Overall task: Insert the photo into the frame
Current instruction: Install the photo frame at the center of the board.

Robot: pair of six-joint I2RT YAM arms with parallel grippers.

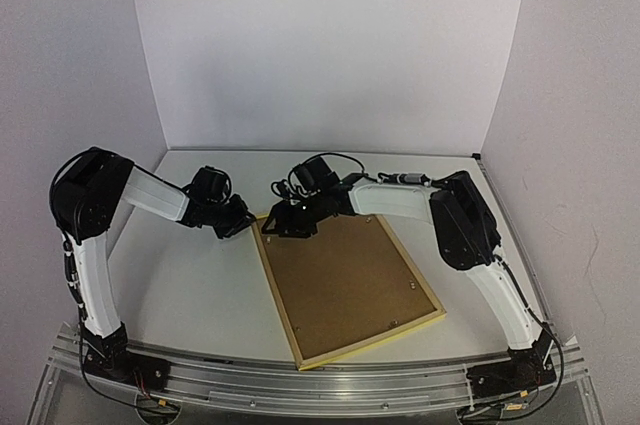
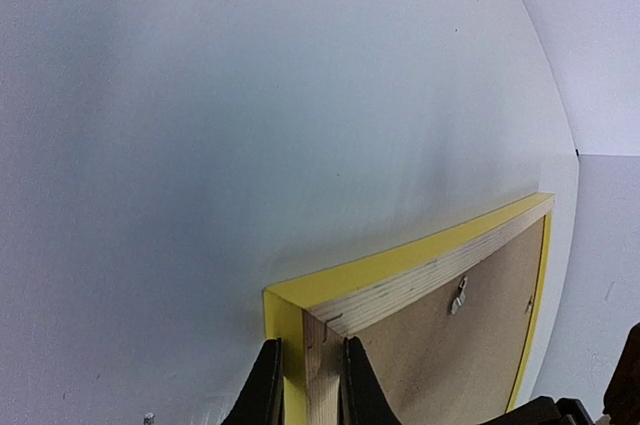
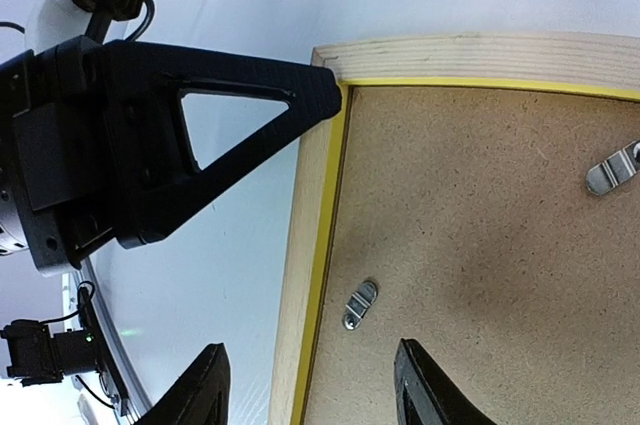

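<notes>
The frame lies face down on the table, its yellow and bare-wood edges around a brown backing board. My left gripper is shut on the frame's wooden rail just below its far left corner. My right gripper hangs open over the same left rail, one finger over the table and one over the backing board. A small metal turn clip lies between its fingers. In the top view both grippers, left and right, meet at that corner. The photo is out of view.
More metal clips sit on the backing board. The left gripper's black triangular finger reaches the frame's corner close to my right gripper. White walls enclose the white table at the back and sides.
</notes>
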